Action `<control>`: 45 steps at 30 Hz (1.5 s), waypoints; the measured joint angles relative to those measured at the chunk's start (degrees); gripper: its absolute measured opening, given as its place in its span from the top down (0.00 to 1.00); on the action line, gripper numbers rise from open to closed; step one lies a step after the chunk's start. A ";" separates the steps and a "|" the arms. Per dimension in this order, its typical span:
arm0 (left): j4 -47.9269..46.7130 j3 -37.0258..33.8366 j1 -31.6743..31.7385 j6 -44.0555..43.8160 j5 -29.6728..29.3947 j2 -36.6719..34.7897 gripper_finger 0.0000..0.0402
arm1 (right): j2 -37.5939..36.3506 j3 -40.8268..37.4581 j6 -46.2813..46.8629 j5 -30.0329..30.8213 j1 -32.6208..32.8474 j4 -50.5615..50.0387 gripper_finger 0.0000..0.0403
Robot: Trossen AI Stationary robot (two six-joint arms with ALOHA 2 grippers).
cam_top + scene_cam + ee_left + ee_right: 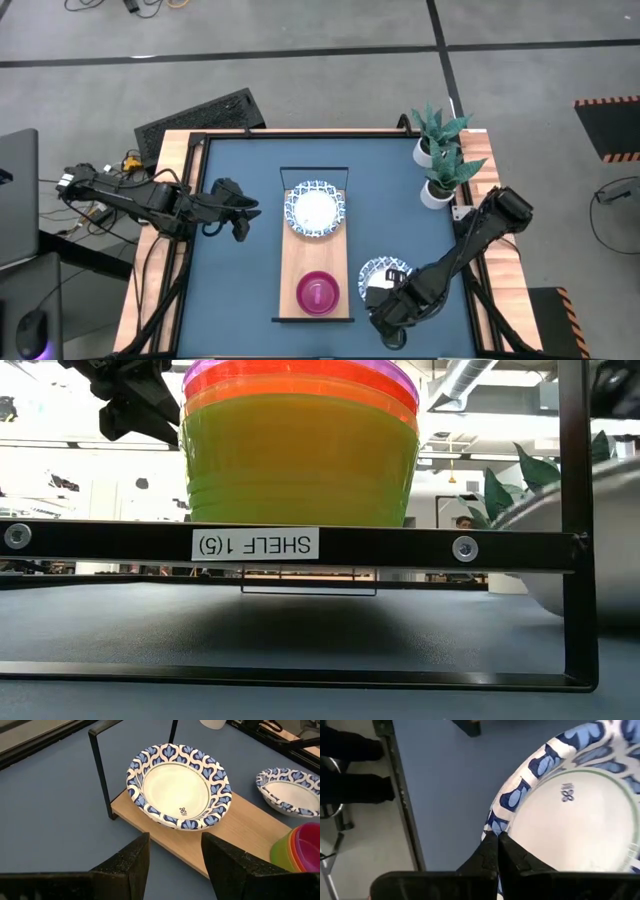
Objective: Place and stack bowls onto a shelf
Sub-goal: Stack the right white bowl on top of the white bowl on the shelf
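The light-wood shelf (315, 258) lies mid-table with a black frame at each end. One white dish with a blue rim (315, 210) (177, 787) rests on its far half. The stack of coloured bowls, purple on top (318, 292) (300, 450), stands on its near half. A second blue-rimmed dish (383, 272) (570, 815) is to the right of the shelf. My right gripper (385, 292) (495, 845) is shut on its rim. My left gripper (240, 215) (172, 855) is open, left of the shelf, level with the first dish. My right gripper pinches the second dish's blue-patterned rim (492, 826) between its two fingers, on the side of the dish toward the table's near edge. The fingers cross the rim toward the middle of the dish. Whether the dish is lifted off the table I cannot tell.
Two potted plants (440, 150) stand at the table's far right corner. The shelf's black end frames (100, 770) (575, 510) stand upright at both ends of the board. Bare blue tabletop (240, 290) lies left of the shelf.
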 joint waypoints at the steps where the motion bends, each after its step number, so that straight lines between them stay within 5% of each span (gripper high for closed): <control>1: 0.00 0.00 0.00 0.00 -0.01 0.00 0.60 | -0.49 0.42 0.00 0.21 -0.08 -0.92 0.96; 19: -0.04 0.00 0.02 -0.61 0.11 0.00 0.60 | -14.00 1.65 -1.83 22.48 -5.05 -12.11 0.96; 26: -0.06 0.00 0.00 -0.63 0.13 0.00 0.60 | -13.01 8.99 -29.12 28.99 -11.70 -12.56 0.96; 34: -0.11 0.00 0.02 -1.27 0.15 0.00 0.60 | -4.49 20.70 -60.71 22.99 -22.28 -7.65 0.96; 45: -0.65 0.00 0.02 -2.82 0.23 -0.02 0.60 | 6.70 21.87 -69.70 17.96 -27.76 -7.70 0.96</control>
